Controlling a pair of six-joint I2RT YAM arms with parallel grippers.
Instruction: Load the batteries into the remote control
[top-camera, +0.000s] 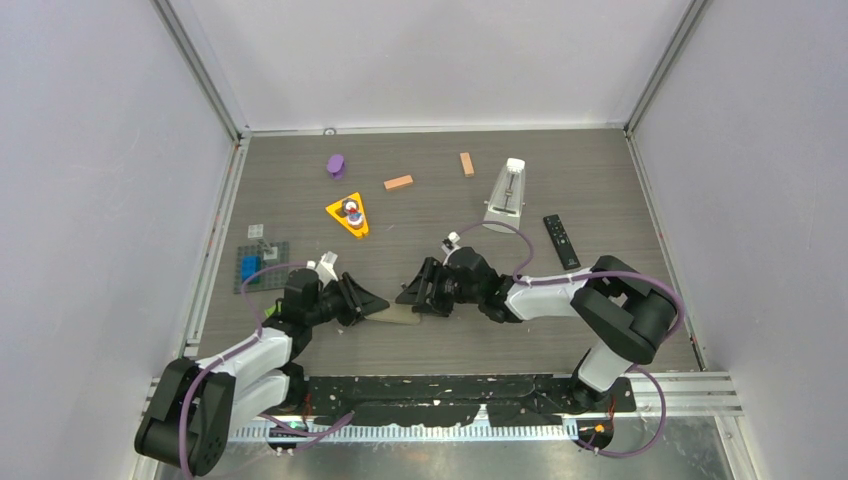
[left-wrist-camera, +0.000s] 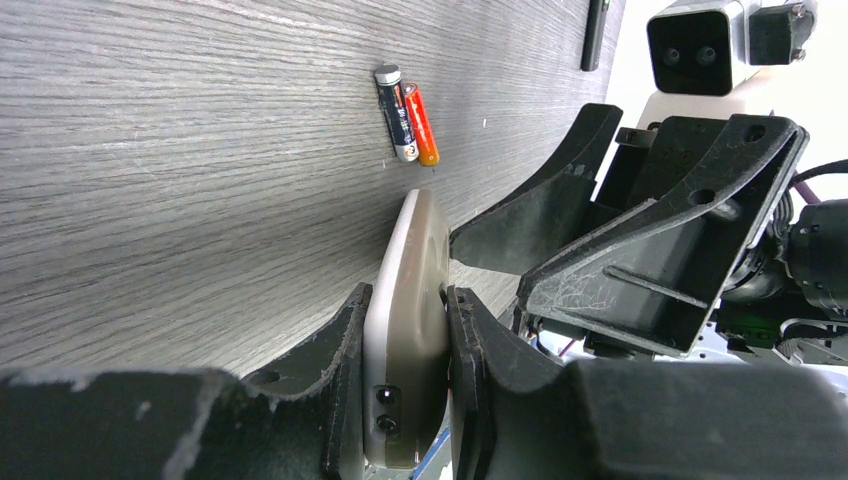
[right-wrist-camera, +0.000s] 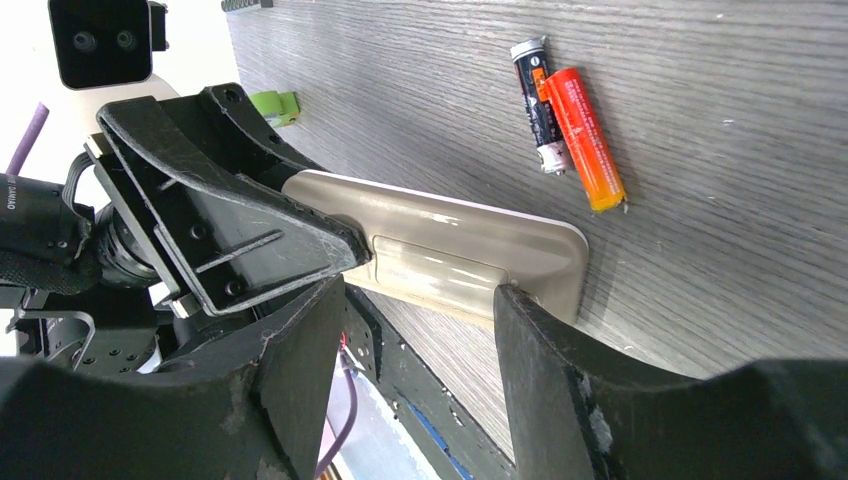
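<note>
One dark battery (right-wrist-camera: 538, 100) and one orange battery (right-wrist-camera: 588, 130) make two. One beige remote (right-wrist-camera: 450, 245) at six o'clock and one black remote (top-camera: 561, 240) at three: two. Two orange blocks (top-camera: 398, 182) at twelve. One purple piece (top-camera: 336, 165), one yellow wedge (top-camera: 349, 216), one white metronome (top-camera: 506, 196), one grey plate (top-camera: 262, 265).
</note>
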